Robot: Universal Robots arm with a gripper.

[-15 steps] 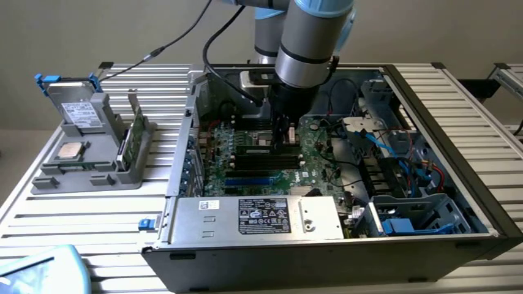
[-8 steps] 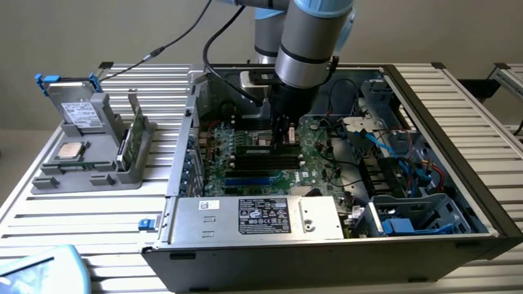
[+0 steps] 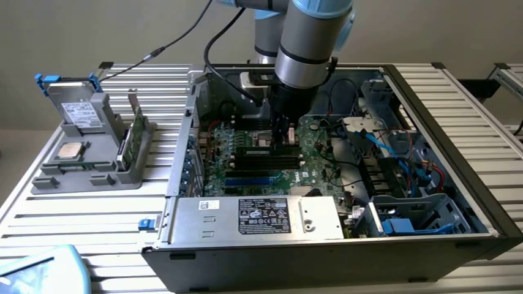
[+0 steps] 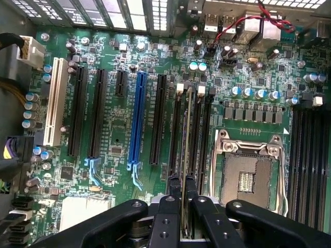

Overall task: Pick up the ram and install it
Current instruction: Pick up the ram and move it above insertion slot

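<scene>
One ram (image 4: 186,134) stood edge-on, clamped in the gripper (image 4: 182,183), its long axis running along the black memory slots (image 4: 206,134), over or already in one; which, I could not tell. The bare processor socket (image 4: 248,173) lay just beside those slots; red wires (image 4: 243,23) sat well apart, nothing blocking.

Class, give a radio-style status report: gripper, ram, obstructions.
Gripper shut on ram, inside computer case. Ram edge-on, lined up along memory slots beside CPU socket; seating cannot tell. Nothing seen between ram and slots.
</scene>
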